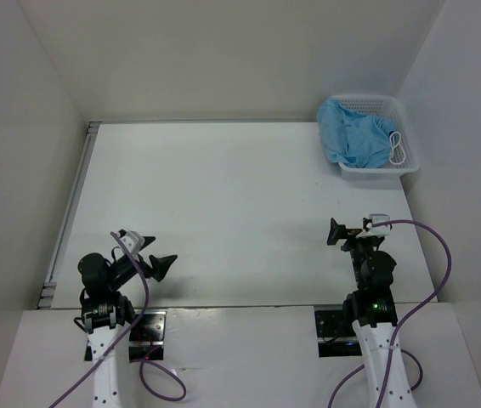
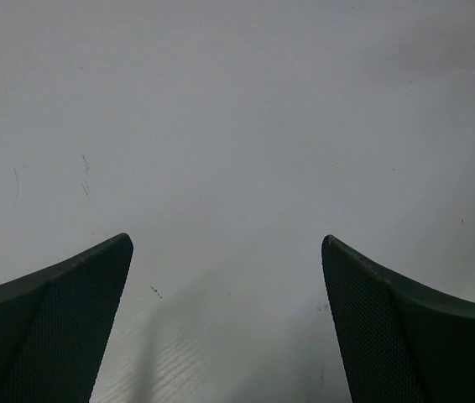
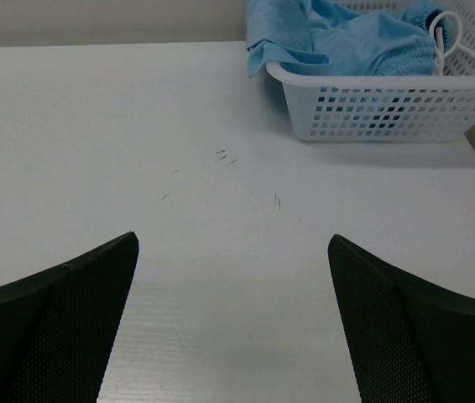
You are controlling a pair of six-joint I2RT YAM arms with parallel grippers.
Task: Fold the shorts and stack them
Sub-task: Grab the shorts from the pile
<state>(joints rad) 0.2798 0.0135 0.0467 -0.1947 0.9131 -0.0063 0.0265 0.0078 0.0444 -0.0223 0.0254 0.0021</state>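
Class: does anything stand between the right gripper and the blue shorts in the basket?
Nothing lies on the table between the open right gripper and the shorts. Only the near wall of the basket fronts them, and they spill over its rim.

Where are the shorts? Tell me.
In the top view, the shorts lie bunched inside the white basket at the far right corner of the table.

**Robot body.** We see the left arm (image 1: 103,293) and the right arm (image 1: 370,280), each with black upper joints on a white lower link (image 1: 383,365). A purple cable (image 1: 447,255) loops from each wrist to a black mounting plate (image 1: 332,331). We note a small green light (image 1: 375,306) on the right arm. Wrist views show the left gripper (image 2: 227,237) and right gripper (image 3: 233,237), with dark, tapering fingers (image 3: 53,327) that have finely dotted faces.
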